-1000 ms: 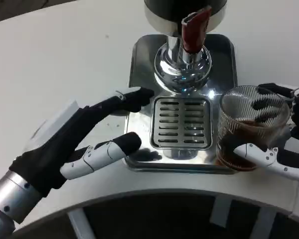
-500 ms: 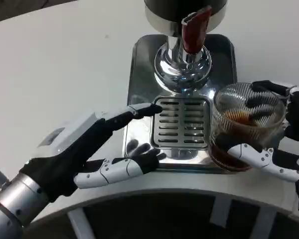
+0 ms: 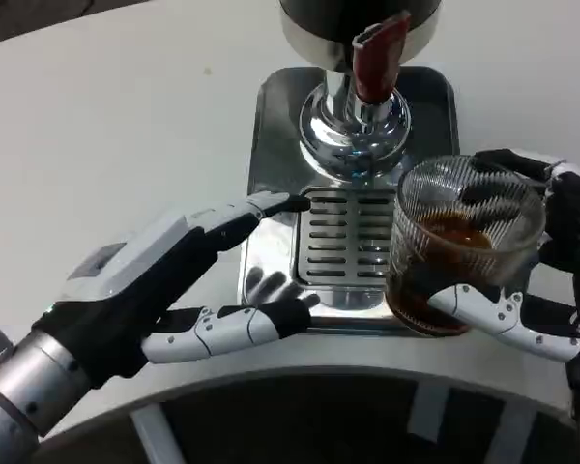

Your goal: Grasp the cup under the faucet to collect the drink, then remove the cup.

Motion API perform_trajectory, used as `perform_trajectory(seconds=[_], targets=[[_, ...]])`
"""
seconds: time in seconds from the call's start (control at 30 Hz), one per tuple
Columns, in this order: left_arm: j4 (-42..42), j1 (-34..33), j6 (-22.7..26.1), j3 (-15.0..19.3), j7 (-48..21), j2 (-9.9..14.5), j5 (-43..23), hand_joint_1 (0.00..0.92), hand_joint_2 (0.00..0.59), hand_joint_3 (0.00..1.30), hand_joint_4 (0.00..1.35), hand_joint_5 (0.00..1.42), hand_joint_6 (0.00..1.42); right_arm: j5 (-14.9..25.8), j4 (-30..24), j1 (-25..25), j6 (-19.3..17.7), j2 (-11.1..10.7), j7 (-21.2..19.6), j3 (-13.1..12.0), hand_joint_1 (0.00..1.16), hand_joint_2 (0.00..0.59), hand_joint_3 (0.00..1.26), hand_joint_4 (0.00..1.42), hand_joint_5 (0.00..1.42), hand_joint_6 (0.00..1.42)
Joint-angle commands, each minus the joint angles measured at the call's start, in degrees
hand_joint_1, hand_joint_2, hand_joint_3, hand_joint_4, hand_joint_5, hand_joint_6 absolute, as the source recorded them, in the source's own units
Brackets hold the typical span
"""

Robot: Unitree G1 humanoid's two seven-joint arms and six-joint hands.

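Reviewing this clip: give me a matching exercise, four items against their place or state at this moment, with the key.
Items:
1. glass cup
2. left hand
3. faucet lever
4. drip grate

States:
A. red, above the chrome spout
B. slotted, bare, set in the steel tray
C. holds dark drink, gripped by the right hand
D. fingers spread, resting at the tray's left edge

Pairs: 1-C, 2-D, 3-A, 4-B

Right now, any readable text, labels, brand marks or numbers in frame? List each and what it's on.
None readable.
Dispenser: bare chrome, red tap handle unmarked.
Drip tray: plain slotted metal, no marking.
Cup: ribbed clear glass with dark drink, no print; held by the right hand.
Left hand: no lettering legible on its white back.
Table: plain white.
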Motion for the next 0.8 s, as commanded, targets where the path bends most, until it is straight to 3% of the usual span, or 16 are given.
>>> perform_trajectory(seconds=[0.03,0.3,0.8], targets=[[-2.30,1.76,1.37,0.50,-0.52,1.25,0.12,0.000,0.099,0.16,0.07,0.08,0.11,0.80,-2.85,0.60,-0.91,0.60,0.46,0.97,1.09,0.101,0.94,1.04,1.16,1.26],[-5.28,3.27,2.43,0.68,-1.24,2.15,-0.22,0.000,0.098,0.16,0.05,0.07,0.10,1.53,-3.85,1.25,-0.78,0.49,2.48,2.83,1.09,0.101,0.95,1.05,1.18,1.27],[-11.39,9.29,4.99,5.58,-1.87,4.78,1.41,0.000,0.099,0.12,0.02,0.04,0.08,1.71,-4.04,1.46,-1.97,-0.32,6.04,5.38,1.09,0.101,0.96,1.05,1.18,1.27]])
